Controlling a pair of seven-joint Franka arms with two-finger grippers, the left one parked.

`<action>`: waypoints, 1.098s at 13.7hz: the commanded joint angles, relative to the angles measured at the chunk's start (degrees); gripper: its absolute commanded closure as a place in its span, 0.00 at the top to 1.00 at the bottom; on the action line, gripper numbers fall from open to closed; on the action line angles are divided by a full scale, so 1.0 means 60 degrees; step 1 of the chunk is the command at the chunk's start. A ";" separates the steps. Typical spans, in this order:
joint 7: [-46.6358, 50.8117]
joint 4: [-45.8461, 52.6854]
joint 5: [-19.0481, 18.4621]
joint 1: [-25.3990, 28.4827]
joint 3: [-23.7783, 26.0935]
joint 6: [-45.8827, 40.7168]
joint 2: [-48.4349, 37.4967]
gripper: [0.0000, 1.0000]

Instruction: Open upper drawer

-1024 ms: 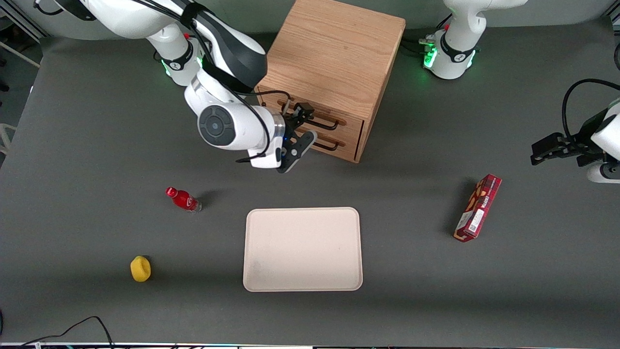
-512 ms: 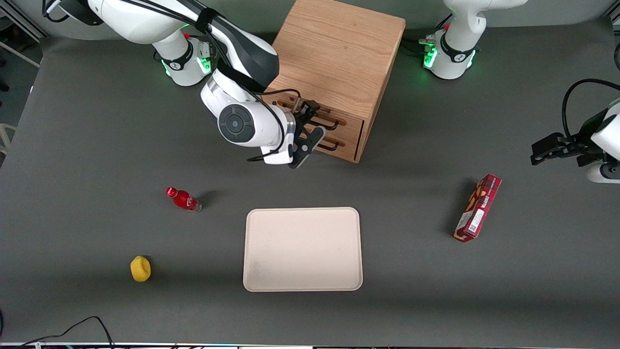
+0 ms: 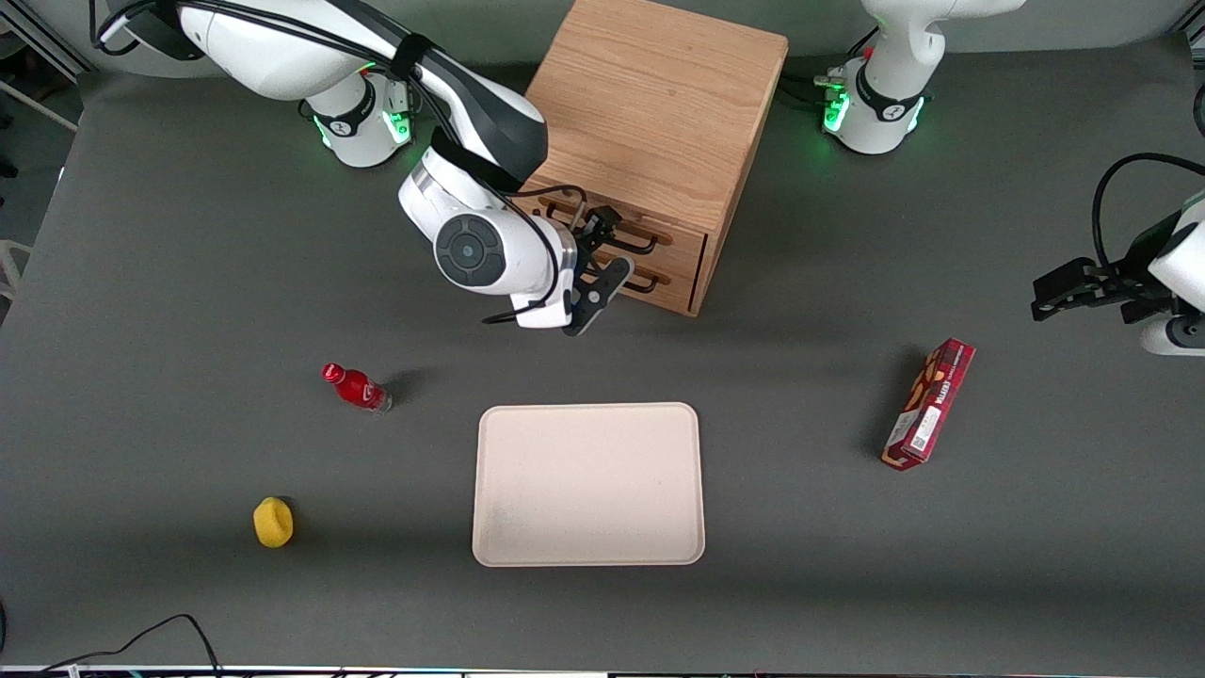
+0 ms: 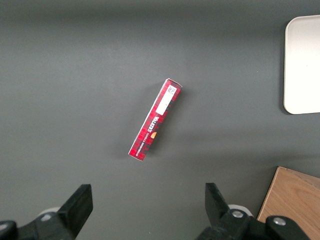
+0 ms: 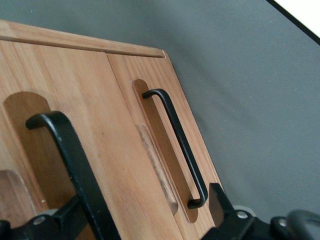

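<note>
The oak cabinet (image 3: 650, 104) stands at the back of the table with both drawers shut. The upper drawer (image 3: 684, 231) has a black bar handle (image 3: 635, 247); the lower drawer's handle (image 3: 643, 282) lies just below it. My right gripper (image 3: 605, 248) is open and right in front of the drawer fronts. In the right wrist view, the gripper (image 5: 147, 217) faces the wood, and the upper handle (image 5: 67, 155) runs close beside one finger (image 5: 75, 212). The lower handle (image 5: 175, 145) ends near the other finger (image 5: 220, 207). Nothing is gripped.
A cream tray (image 3: 588, 485) lies nearer the front camera than the cabinet. A red bottle (image 3: 356, 387) and a yellow object (image 3: 273, 523) lie toward the working arm's end. A red box (image 3: 929, 404) lies toward the parked arm's end and shows in the left wrist view (image 4: 155, 119).
My right arm has lowered slightly, keeping the open gripper up against the drawer fronts at the upper handle. The drawers have not moved.
</note>
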 commanded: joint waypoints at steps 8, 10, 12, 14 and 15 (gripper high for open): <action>-0.0490 0.2630 -0.0784 -0.0107 -0.0800 -0.0665 0.1420 1.00; -0.0797 0.3056 -0.0769 -0.0121 -0.0948 -0.0769 0.1626 1.00; -0.1265 0.3422 -0.0754 -0.0136 -0.1312 -0.0900 0.1714 1.00; -0.1705 0.3744 -0.0740 -0.0136 -0.1562 -0.0930 0.1773 1.00; -0.1910 0.3949 -0.0739 -0.0136 -0.1694 -0.0974 0.1773 1.00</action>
